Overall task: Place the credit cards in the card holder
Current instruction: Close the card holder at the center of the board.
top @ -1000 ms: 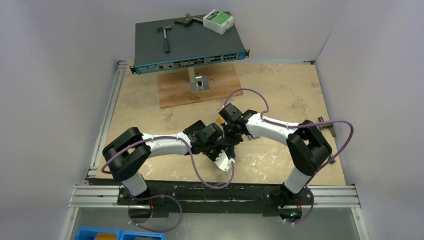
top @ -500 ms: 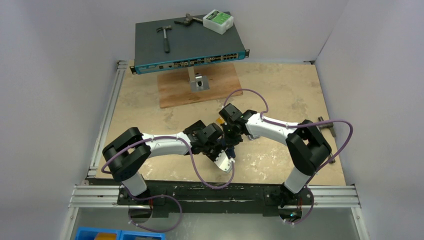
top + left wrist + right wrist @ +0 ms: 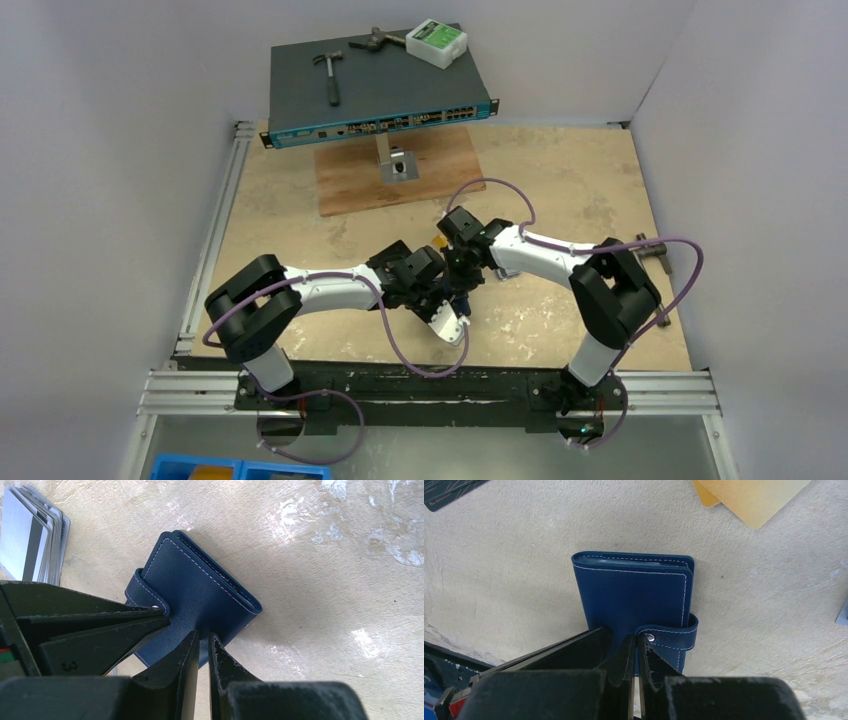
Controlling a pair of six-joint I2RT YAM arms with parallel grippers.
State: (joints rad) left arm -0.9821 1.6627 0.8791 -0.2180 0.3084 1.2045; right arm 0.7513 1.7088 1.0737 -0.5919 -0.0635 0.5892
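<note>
Two black-fingered grippers meet over a dark navy-blue folding leather card holder (image 3: 634,592), which lies closed and flat on the mottled beige table (image 3: 570,190), in its near half between the two arm bases. The right gripper (image 3: 636,646) is clenched tight, its tips set against the snap end of the holder's stitched snap tab (image 3: 674,635). Whether they nip the leather cannot be told. The left gripper (image 3: 201,639) comes in from the other side with its jaws a slit apart and its tips over the holder's near edge; the pictures do not show whether it pinches anything.

The holder's far edge and both far corners stand free, ringed by bare tabletop. A fanned stack of thin silver-grey cards (image 3: 27,545) with a dark stripe lies near the tab-side corner, not touching it. Two overlapped orange-gold cards (image 3: 749,497) and a flat black card (image 3: 449,492) lie beyond the far edge, one toward each corner — all apart from the holder.

Well back sit a brown wooden board (image 3: 350,185) bearing a small metal bracket (image 3: 396,163) and a flat dark network switch (image 3: 370,95) carrying a hammer (image 3: 328,72) and a white-and-green box (image 3: 436,43). Open tabletop spreads to the right of the arms.
</note>
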